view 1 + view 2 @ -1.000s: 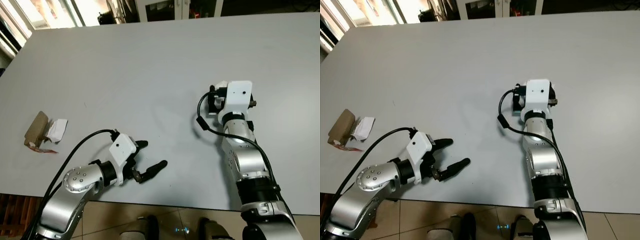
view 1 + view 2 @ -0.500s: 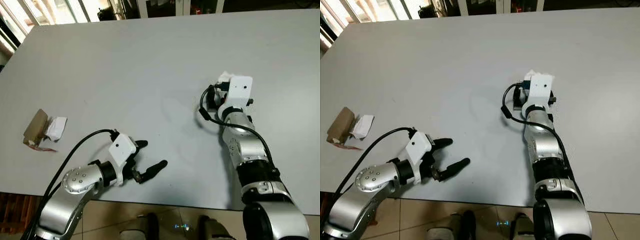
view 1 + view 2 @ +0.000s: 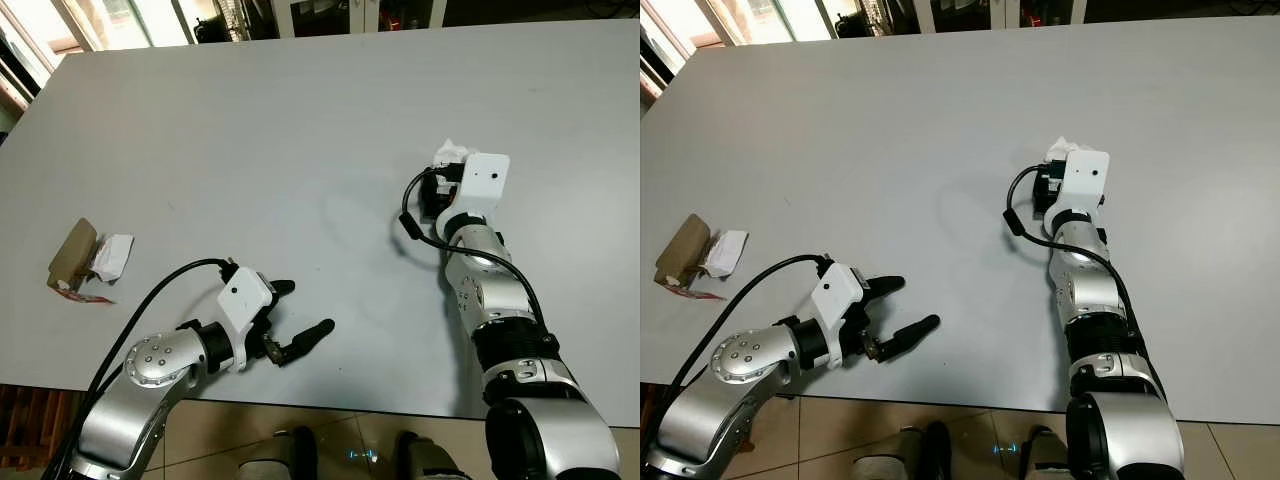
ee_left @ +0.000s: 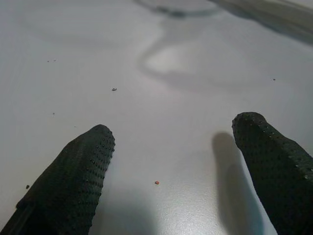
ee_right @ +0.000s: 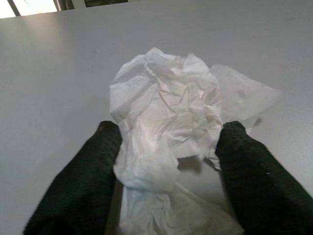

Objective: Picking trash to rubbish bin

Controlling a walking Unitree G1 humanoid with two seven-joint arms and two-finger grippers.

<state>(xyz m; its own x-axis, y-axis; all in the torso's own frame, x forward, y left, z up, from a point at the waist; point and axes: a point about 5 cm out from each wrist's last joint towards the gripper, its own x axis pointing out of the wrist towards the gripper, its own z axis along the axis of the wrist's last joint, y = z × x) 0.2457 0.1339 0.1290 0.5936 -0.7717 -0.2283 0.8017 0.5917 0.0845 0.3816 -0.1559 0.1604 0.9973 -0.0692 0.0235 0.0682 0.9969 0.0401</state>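
The right gripper (image 5: 168,161) has been pushed forward to 12 o'clock, its fingers now spread around the crumpled tissue (image 5: 168,127) on the table (image 3: 250,120); closing is judged next. The left gripper (image 3: 300,320) is held wide, idle.

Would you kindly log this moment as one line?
right gripper: open around crumpled tissue | left gripper: open, idle | table
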